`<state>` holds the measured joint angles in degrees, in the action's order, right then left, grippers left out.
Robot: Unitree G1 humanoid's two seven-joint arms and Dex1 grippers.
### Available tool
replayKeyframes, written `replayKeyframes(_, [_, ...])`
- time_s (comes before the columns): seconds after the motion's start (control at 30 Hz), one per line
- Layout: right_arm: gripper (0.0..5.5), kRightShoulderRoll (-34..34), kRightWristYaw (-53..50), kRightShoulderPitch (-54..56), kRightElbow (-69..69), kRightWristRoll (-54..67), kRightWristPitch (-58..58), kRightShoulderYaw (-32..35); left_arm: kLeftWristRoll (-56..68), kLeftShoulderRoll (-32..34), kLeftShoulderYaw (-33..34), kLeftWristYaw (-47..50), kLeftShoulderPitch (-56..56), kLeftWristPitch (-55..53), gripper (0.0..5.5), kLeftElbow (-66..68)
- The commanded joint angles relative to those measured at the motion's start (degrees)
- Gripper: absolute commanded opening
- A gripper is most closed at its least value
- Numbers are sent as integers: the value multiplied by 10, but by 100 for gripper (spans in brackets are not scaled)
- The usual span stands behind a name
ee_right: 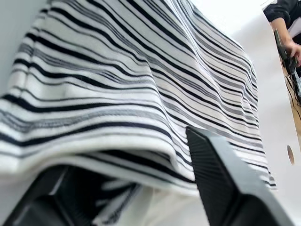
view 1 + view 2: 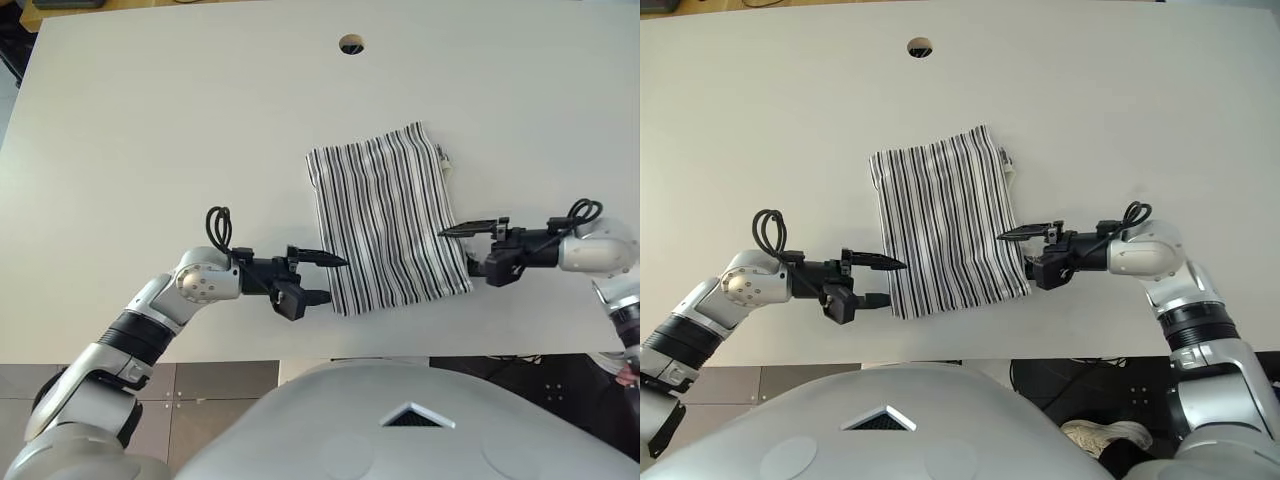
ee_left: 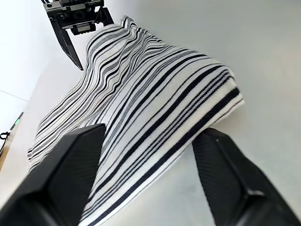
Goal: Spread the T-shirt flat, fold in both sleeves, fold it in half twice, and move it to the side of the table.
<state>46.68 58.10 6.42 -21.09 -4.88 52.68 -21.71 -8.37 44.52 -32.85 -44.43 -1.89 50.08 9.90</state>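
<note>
1. Pincer of the left arm (image 2: 338, 280) sits at the T-shirt's near-left corner; its jaws stand wide apart, and in the left wrist view the corner lies loose between the two fingers (image 3: 70, 174), gripped by neither.
2. T-shirt (image 2: 385, 215), striped black and white, lies folded into a compact rectangle on the white counter (image 2: 150, 130); it is slightly skewed, and its near edge is close to the counter's front edge.
3. A small round hole (image 2: 351, 44) is in the counter, well beyond the T-shirt's far edge.
4. The pincer of the right arm (image 2: 1013, 252) is at the T-shirt's right edge, towards the near corner; its jaws are spread wide, one finger (image 1: 225, 179) above the cloth; the other shows dark beneath the lifted hem in the right wrist view; they are not closed on the fabric.
</note>
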Motion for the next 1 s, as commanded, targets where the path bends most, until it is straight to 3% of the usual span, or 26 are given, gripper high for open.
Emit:
replayKeyframes(0.03, [224, -2, 5, -8, -13, -48, -11, -28, -11, -1, 1, -15, 1, -8, 262, 11])
replayKeyframes(0.4, [20, 8, 8, -6, 15, -20, -25, -38, -13, -27, -4, -26, -4, -9, 85, 14])
replayKeyframes(0.67, [14, 20, 33, -14, 50, 28, -59, -35, 38, -21, -12, -63, -3, -24, 10, -5])
replayKeyframes(1.0, [14, 146, 206, -124, 317, 355, -347, 12, 379, 102, 7, -257, 76, -300, 10, -262])
